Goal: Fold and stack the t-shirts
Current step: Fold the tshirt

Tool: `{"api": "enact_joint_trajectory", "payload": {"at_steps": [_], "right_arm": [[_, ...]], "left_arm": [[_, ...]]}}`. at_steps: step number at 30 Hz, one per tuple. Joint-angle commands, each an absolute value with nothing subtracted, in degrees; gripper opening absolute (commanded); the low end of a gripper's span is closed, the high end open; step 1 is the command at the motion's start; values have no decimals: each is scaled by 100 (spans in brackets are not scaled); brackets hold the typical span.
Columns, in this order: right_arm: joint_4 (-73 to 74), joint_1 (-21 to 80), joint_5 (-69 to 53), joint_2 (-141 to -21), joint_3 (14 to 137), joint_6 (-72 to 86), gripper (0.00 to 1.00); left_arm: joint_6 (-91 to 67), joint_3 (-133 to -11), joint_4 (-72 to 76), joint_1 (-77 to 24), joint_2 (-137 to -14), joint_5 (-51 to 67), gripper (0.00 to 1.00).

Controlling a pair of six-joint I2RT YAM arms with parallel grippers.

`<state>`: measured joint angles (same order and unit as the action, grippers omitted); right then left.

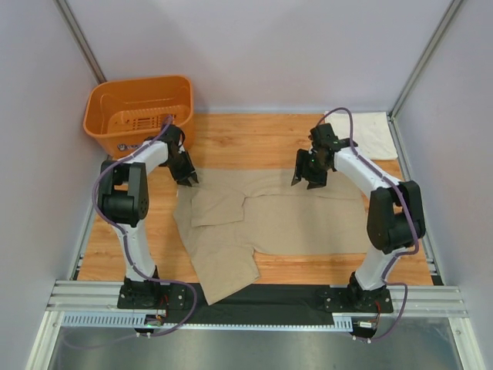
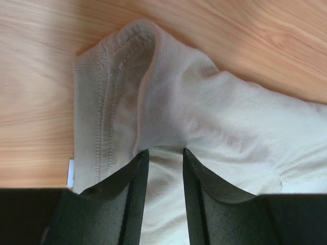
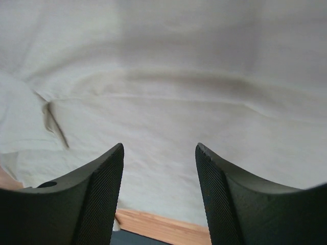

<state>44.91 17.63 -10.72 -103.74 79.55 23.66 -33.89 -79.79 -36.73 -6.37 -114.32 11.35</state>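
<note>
Tan shirt (image 1: 293, 220): spread flat across the middle of the counter (image 1: 246, 139), body running left to right. One part hangs toward the near edge, and a flap is laid over at the left. Flat like this, it is probably set up so its edges can be lifted and folded.
Cream shirt (image 1: 366, 132): lies by itself at the far right corner, a little apart from the tan one. It looks like the base of the stack.
Left jaws: parted by a narrow gap and low over the far left corner of the tan shirt (image 2: 204, 102), at a stitched hem. Cloth shows in the gap, but I judge they are not pinching it.
Right jaws: wide apart with nothing between them, well above the shirt's far edge (image 3: 179, 76), right of the middle.
Left arm (image 1: 146, 158) and right arm (image 1: 362, 173): both reach to the same far edge, one toward each end. This suits taking that edge at two points so the cloth moves evenly.
Basket (image 1: 139, 83): orange, at the far left corner, behind the left arm and clear of the folding area.
Step in hand: likely between grasps, with the fold only partly made.
Risk: a pinch at one end only would drag the shirt askew.
</note>
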Motion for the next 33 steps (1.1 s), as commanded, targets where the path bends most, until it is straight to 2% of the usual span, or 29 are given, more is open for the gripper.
{"api": "enact_joint_trajectory", "payload": {"at_steps": [1,5,11,16,20,22,26,28,32,33], "right_arm": [[4579,1504,-896,-9669,7525,2101,60],[4658,1152,-879,-9071,6918,2162,62],[4895,387,-1213,-8342,6065,2241,67],[4913,-236,-906,-7858,5520,2268,71],[4843,-299,-379,-7979,5843,2188,72],[4904,-500,-298,-8094,6037,2416,73],[4685,-729,-265,-8402,6459,2786,68],[4483,-738,191,-8516,6600,2969,63],[4149,-756,334,-8955,7031,3155,54],[3957,-738,377,-9043,7118,3155,43]], "left_arm": [[-2902,-8533,-4042,-404,-11478,572,40],[-2769,-8789,-4376,-422,-10963,229,40],[-2777,-8412,-4790,-755,-9444,17,50],[-3040,-6963,-4650,-1404,-8290,342,53],[-3576,-5497,-3975,-1749,-7175,957,53],[-3804,-5187,-3850,-1775,-6979,1229,52],[-3718,-4782,-3910,-1784,-6480,1214,51],[-3683,-4659,-4007,-1793,-6206,1152,51],[-3797,-4395,-4069,-1784,-5722,1301,51],[-3797,-4421,-4122,-1784,-5704,1318,50]]}}
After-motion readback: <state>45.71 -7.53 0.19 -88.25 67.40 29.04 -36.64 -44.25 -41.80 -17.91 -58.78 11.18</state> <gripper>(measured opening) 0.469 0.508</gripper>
